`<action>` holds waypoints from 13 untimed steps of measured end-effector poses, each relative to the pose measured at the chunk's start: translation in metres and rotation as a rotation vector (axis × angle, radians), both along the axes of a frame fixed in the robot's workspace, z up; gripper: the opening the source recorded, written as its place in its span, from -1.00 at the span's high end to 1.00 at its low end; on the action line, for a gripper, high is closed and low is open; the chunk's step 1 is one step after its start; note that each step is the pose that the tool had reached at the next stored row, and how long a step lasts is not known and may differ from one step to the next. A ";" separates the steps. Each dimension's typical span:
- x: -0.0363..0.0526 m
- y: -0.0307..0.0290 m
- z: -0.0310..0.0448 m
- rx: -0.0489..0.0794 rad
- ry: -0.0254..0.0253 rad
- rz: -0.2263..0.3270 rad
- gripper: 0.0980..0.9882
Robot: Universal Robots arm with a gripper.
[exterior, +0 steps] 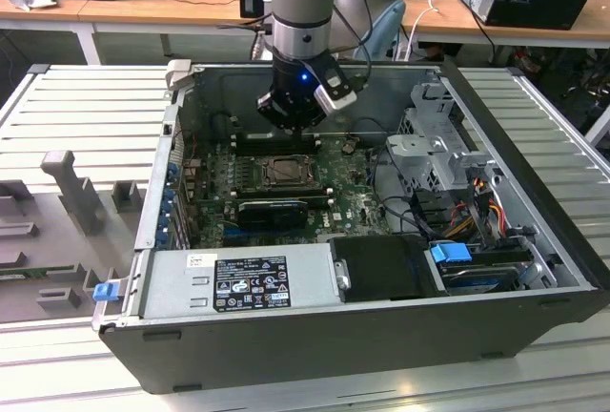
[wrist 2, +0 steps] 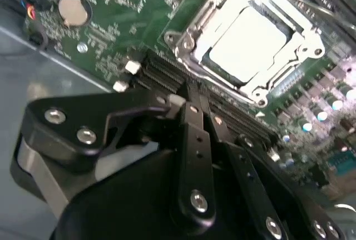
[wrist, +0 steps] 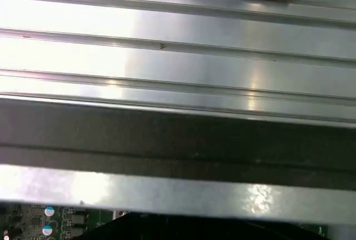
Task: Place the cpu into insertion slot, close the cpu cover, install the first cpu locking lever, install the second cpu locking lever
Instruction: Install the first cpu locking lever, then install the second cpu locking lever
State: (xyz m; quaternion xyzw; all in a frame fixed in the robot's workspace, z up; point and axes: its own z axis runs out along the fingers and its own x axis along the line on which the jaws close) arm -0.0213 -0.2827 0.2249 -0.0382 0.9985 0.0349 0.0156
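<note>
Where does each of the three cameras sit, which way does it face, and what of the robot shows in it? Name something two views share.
Exterior view: off the arm, above the open computer case, looking down; the arm and its tool hang over the green circuit board.
Second wrist view: on the arm, looking along the tool at the cpu lying in the insertion slot.
First wrist view: on the arm, facing ribbed metal; a strip of board shows.
Shared: exterior and second wrist views both show the slot.

The cpu (wrist 2: 253,39) shows a smooth, pale metal face; the cpu cover (wrist 2: 196,51) is shiny metal; the gripper (wrist 2: 197,119) is glossy black, with bright screws.
</note>
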 end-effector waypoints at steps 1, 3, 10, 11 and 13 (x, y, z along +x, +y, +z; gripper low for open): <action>0.0000 -0.0013 0.0000 0.000 0.0000 0.000 0.98; 0.0000 -0.0022 0.0000 0.000 0.0001 0.000 0.98; 0.0000 -0.0067 0.0000 0.000 0.0000 0.000 0.98; 0.0000 -0.0071 0.0000 0.000 0.0000 0.000 0.98; 0.0000 -0.0080 0.0000 0.000 0.0000 0.000 0.98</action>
